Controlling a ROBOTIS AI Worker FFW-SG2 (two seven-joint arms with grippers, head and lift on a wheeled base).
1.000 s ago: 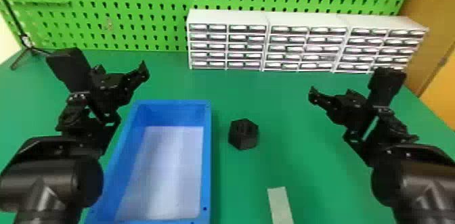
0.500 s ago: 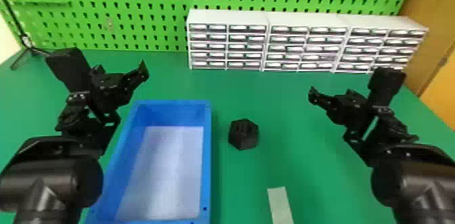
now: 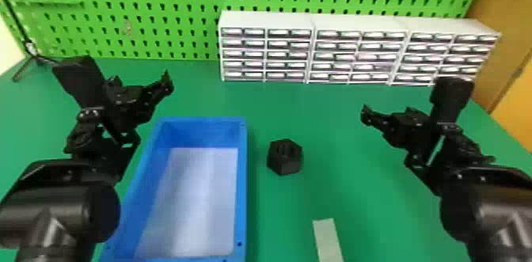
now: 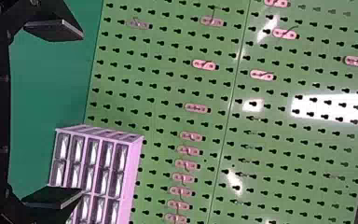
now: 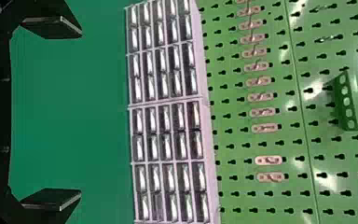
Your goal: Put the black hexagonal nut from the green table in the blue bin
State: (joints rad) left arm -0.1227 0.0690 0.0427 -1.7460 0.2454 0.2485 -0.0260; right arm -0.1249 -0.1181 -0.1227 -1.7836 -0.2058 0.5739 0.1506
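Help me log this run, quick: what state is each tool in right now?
Left tool: open, nothing between its fingers.
Right tool: open, also holding nothing.

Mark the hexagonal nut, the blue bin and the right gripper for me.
Black hexagonal nut (image 3: 284, 158): head view, middle of its body.
Blue bin (image 3: 242, 186): head view, right-hand rim.
Right gripper (image 5: 80, 113): right wrist view, midway between its open fingertips.

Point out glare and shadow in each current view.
Head view: a pale sheen runs down the floor of the blue bin, with soft shade beside its right wall on the green table; left wrist view: white glare patches on the green pegboard; right wrist view: more glare there, and bright glints on the drawer fronts.
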